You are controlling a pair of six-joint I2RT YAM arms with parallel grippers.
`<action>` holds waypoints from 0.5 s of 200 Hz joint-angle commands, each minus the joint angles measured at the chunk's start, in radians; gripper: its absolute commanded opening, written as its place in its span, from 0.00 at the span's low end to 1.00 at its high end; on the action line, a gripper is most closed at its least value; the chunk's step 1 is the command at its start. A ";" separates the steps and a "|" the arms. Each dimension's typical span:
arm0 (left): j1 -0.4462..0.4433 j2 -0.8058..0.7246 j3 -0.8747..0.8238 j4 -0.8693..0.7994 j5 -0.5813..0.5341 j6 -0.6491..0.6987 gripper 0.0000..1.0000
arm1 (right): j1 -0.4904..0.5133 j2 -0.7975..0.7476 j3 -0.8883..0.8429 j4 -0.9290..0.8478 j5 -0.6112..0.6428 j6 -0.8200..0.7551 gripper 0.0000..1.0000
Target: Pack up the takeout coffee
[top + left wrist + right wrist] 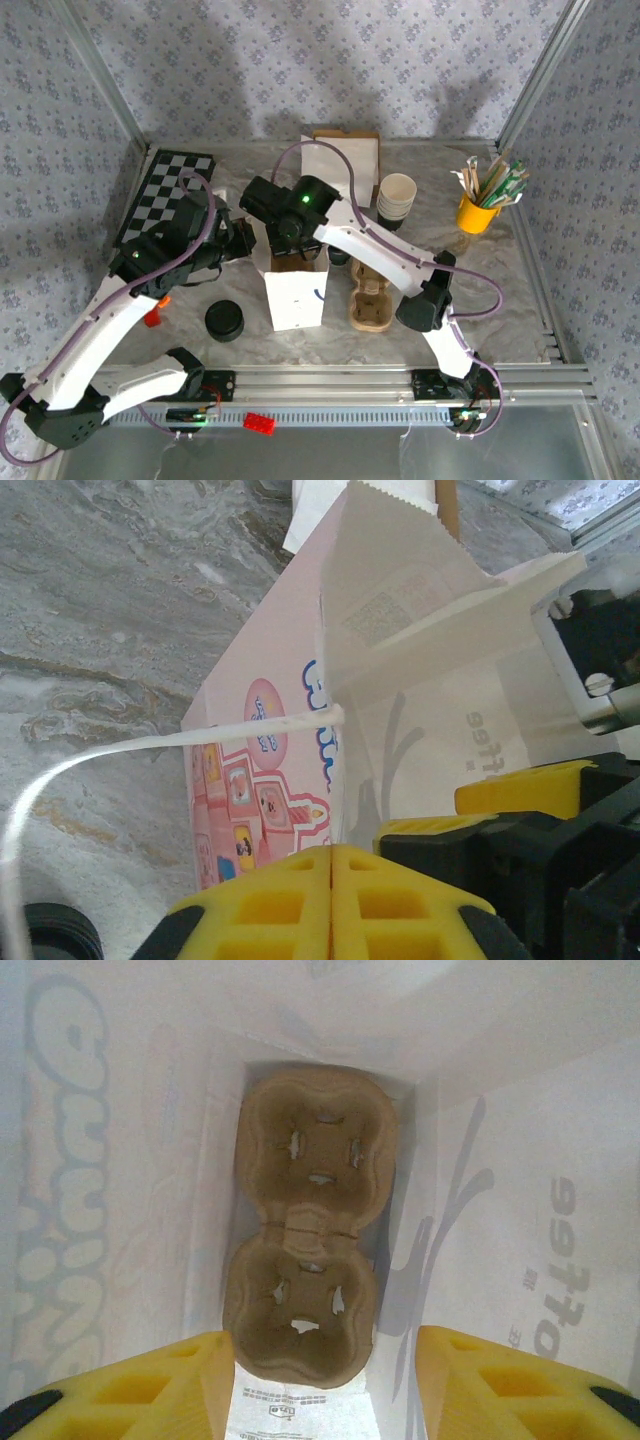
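my left gripper [330,865]: clamped on paper bag [295,295] rim. my right gripper [322,1352]: half open, empty, in bag mouth. cup tray [310,1230] on bag floor. takeout coffee [339,256] just right of bag, mostly hidden.

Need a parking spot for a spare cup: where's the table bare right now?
Widest bare patch: right side, between the yellow stirrer holder, the right arm and the front rail. A narrower strip lies in front of the white bag and black lids. Crowded mid-table: bag, cup carrier, cream cups, left arm.
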 commanded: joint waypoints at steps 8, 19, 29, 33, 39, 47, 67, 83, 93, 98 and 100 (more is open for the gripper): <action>-0.005 0.001 0.046 -0.032 0.005 0.032 0.04 | 0.000 0.019 -0.016 0.004 0.011 -0.011 0.51; -0.005 -0.003 0.047 -0.031 0.005 0.034 0.03 | -0.001 0.015 -0.035 0.019 0.010 -0.010 0.51; -0.006 -0.003 0.046 -0.030 0.004 0.033 0.03 | -0.002 0.013 -0.053 0.031 0.008 -0.011 0.51; -0.006 -0.001 0.046 -0.031 0.006 0.033 0.03 | -0.002 0.013 -0.060 0.037 0.007 -0.010 0.51; -0.005 -0.001 0.045 -0.027 0.009 0.033 0.02 | -0.004 0.013 -0.069 0.040 0.004 -0.011 0.51; -0.005 -0.001 0.043 -0.021 0.015 0.032 0.02 | -0.005 0.013 -0.079 0.045 0.002 -0.010 0.51; -0.006 -0.003 0.041 -0.018 0.017 0.026 0.00 | -0.007 0.011 -0.109 0.061 0.005 -0.011 0.50; -0.006 -0.009 0.044 -0.016 0.007 0.027 0.00 | -0.011 0.010 -0.139 0.080 0.000 -0.010 0.50; -0.006 -0.012 0.043 -0.013 0.006 0.029 0.00 | -0.010 0.009 -0.157 0.091 -0.001 -0.010 0.50; -0.006 -0.012 0.043 -0.014 0.005 0.029 0.00 | -0.011 0.010 -0.165 0.095 0.000 -0.009 0.50; -0.005 -0.012 0.043 -0.016 0.002 0.029 0.00 | -0.012 0.010 -0.168 0.097 0.000 -0.009 0.50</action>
